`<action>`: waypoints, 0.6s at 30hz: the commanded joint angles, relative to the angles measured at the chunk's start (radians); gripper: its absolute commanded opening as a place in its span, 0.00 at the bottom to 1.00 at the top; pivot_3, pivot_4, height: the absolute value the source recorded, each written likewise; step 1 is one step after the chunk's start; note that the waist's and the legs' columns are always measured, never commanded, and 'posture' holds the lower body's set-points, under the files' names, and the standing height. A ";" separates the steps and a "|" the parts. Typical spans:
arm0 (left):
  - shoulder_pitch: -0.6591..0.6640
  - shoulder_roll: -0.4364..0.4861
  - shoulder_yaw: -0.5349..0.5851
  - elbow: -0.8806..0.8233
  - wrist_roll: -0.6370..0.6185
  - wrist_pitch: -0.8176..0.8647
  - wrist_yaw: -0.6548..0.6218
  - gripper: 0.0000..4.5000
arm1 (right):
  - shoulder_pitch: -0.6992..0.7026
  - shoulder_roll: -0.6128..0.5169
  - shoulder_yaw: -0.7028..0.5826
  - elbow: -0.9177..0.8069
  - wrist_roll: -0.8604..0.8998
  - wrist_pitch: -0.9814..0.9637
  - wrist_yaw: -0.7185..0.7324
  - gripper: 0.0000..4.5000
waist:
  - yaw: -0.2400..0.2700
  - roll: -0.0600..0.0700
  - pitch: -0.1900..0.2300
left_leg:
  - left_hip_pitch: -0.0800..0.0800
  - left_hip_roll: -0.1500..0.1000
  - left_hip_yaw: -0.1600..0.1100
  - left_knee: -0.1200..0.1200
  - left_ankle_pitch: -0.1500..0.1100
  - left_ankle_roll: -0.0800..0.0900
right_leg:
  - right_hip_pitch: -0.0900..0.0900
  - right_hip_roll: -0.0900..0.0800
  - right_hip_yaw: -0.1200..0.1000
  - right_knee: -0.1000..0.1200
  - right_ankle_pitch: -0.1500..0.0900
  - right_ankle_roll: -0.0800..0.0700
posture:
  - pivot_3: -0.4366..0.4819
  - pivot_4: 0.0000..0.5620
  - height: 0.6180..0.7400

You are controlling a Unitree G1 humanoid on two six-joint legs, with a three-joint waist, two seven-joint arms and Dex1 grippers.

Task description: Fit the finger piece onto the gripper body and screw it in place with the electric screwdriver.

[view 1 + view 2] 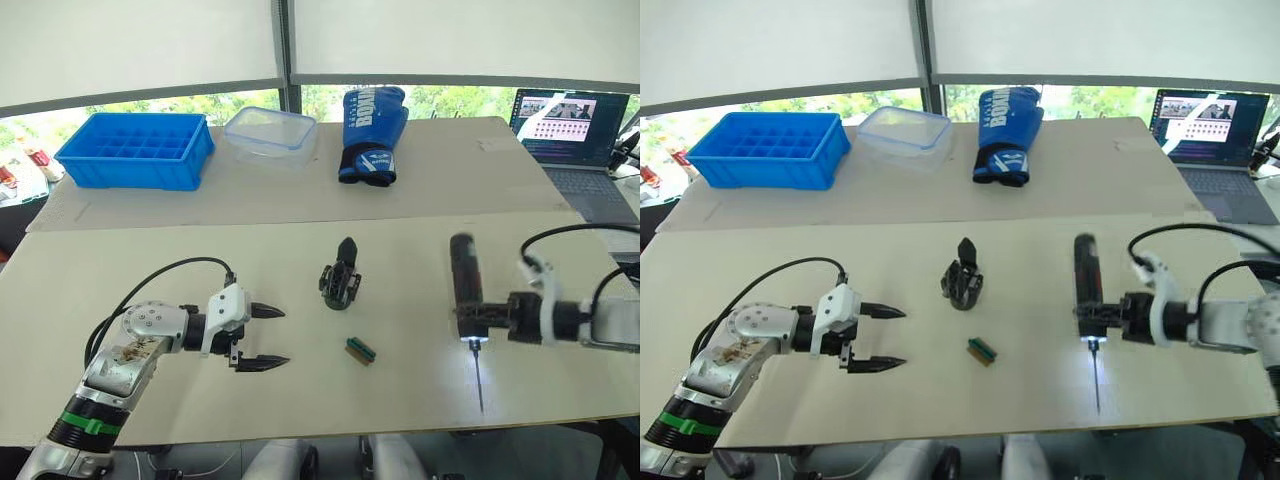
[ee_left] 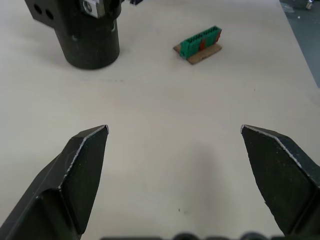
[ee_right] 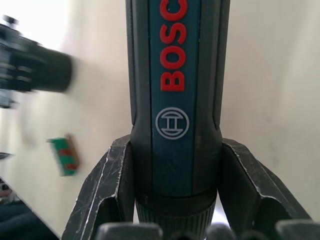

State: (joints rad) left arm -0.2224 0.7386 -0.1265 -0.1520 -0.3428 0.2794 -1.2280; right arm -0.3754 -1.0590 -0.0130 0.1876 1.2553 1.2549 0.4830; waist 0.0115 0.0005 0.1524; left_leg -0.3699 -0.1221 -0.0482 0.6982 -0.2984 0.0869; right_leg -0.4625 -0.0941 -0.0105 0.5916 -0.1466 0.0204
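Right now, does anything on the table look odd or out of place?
A blue boxing glove stands at the far side, unrelated to the work. Otherwise nothing: gripper body upright, electric screwdriver held in the right gripper.

Left gripper (image 1: pixel 262 337) hovers with jaws spread wide; right gripper (image 1: pixel 478 318) has jaws opening.

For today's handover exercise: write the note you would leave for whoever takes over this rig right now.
Left pincer: open, empty, low over the table, aimed at the gripper body.
Right pincer: opening around the screwdriver, tip light on, bit pointing toward the near table edge.
Gripper body stands mid-table with one finger pointing up; green block lies near it.
Done: screwdriver picked up.
Left: whether the finger piece is already fitted is unclear; no screwing under way.
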 commanded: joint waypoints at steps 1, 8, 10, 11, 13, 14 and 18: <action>-0.005 0.029 0.027 -0.047 -0.031 0.029 -0.013 1.00 | -0.055 -0.012 -0.022 0.032 -0.133 -0.050 0.094 0.73 | -0.001 0.000 0.000 | 0.000 0.000 0.000 0.000 0.000 0.000 | 0.000 0.000 0.000 0.000 0.000 0.000 | 0.48 0.27 1.00; 0.013 0.182 0.117 0.001 -0.108 0.127 -0.118 1.00 | 0.168 -0.199 -0.260 -0.078 -0.322 -0.365 0.561 1.00 | 0.014 0.002 0.001 | -0.001 -0.002 -0.001 0.000 -0.001 0.002 | -0.001 0.001 -0.003 -0.001 -0.001 0.002 | 0.48 0.27 1.00; 0.002 0.218 0.147 0.031 -0.118 0.133 -0.137 1.00 | 0.314 -0.240 -0.351 -0.087 -0.453 -0.598 0.749 1.00 | 0.013 0.002 0.001 | -0.001 -0.002 0.000 0.000 -0.001 0.002 | -0.002 0.002 -0.003 -0.001 -0.002 0.003 | 0.48 0.27 1.00; -0.009 0.235 0.164 0.062 -0.112 0.121 -0.143 1.00 | 0.397 -0.259 -0.386 -0.062 -0.542 -0.736 0.830 1.00 | 0.014 0.002 0.001 | 0.000 -0.002 0.000 0.000 -0.002 0.002 | -0.001 0.002 -0.003 -0.001 -0.002 0.003 | 0.48 0.27 1.00; -0.034 0.262 0.189 0.125 -0.102 0.111 -0.158 1.00 | 0.511 -0.281 -0.442 0.021 -0.676 -0.956 0.944 1.00 | 0.013 0.001 0.002 | 0.003 -0.002 -0.001 -0.001 -0.003 -0.001 | 0.002 0.004 -0.005 -0.001 -0.003 0.004 | 0.48 0.27 1.00; -0.046 0.274 0.193 0.148 -0.099 0.111 -0.170 1.00 | 0.521 -0.285 -0.469 0.053 -0.688 -0.982 0.976 1.00 | 0.011 0.000 0.002 | 0.004 -0.002 -0.001 -0.001 -0.005 -0.004 | 0.004 0.004 -0.005 -0.002 -0.004 0.005 | 0.48 0.27 1.00; -0.078 0.299 0.172 0.248 -0.092 0.085 -0.257 1.00 | 0.420 -0.287 -0.458 0.182 -0.733 -1.054 0.998 1.00 | -0.009 0.001 0.003 | 0.008 -0.004 0.005 -0.001 -0.006 -0.006 | 0.005 0.000 -0.001 0.000 -0.004 0.006 | 0.48 0.27 1.00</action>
State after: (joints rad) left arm -0.2807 1.0324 0.0415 0.0744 -0.4335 0.3844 -1.4541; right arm 0.0919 -1.3337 -0.4450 0.3357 0.5321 0.2403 1.4692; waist 0.0023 0.0011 0.1559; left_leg -0.3609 -0.1254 -0.0431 0.6975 -0.3045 0.0803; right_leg -0.4561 -0.0951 -0.0105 0.5924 -0.1502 0.0266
